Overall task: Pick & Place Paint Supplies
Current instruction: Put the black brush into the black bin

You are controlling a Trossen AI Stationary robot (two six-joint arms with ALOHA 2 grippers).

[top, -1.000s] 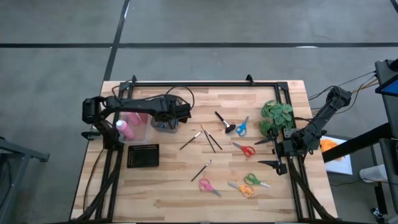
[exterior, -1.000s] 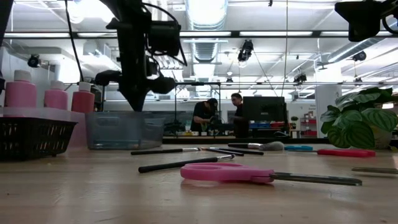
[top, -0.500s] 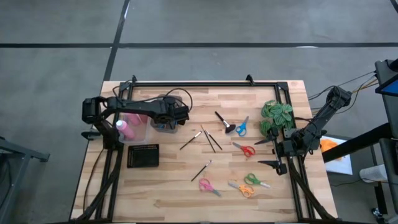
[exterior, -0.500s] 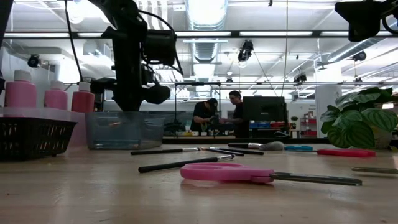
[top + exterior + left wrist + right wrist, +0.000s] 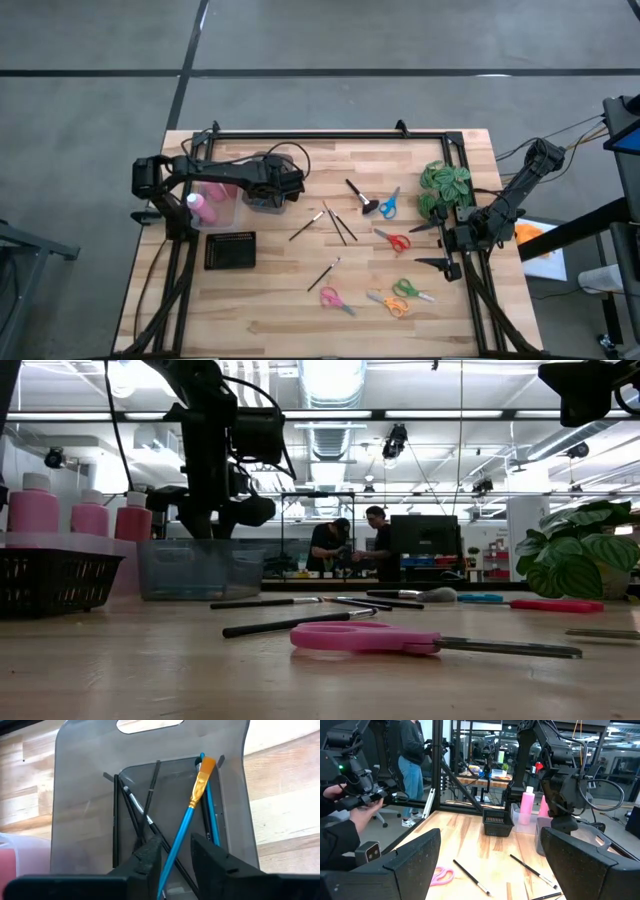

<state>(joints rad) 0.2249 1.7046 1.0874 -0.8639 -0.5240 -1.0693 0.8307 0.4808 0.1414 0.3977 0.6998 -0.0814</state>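
My left gripper (image 5: 177, 845) stands open above the grey see-through bin (image 5: 262, 200), pointing steeply down into it. A blue-handled brush (image 5: 192, 805) with orange bristles runs between its fingers, bristle end leaning in the bin's corner (image 5: 206, 766). Several dark brushes (image 5: 135, 810) lie in the bin. Thin brushes (image 5: 335, 225) and a stubby black brush (image 5: 357, 195) lie on the table. Pink bottles (image 5: 35, 505) stand in a clear bin (image 5: 215, 212). My right gripper (image 5: 432, 245) waits open at the right edge. My left gripper has its fingers on either side of the blue brush's handle (image 5: 172, 857), coming from above and slanting down. A gap shows on the handle's right side. The handle runs close along the left finger (image 5: 150, 855), and I cannot tell whether it touches that finger.
Several scissors lie right of centre: blue (image 5: 388, 203), red (image 5: 393, 240), pink (image 5: 335, 300), green and orange (image 5: 405, 292). A black basket (image 5: 230, 250) sits near the bins. A leafy plant (image 5: 445, 188) stands at the right. People stand in the room beyond.
My left gripper has sunk toward the grey bin, then stopped over it. In the low view its fingers, together before, now stand apart.
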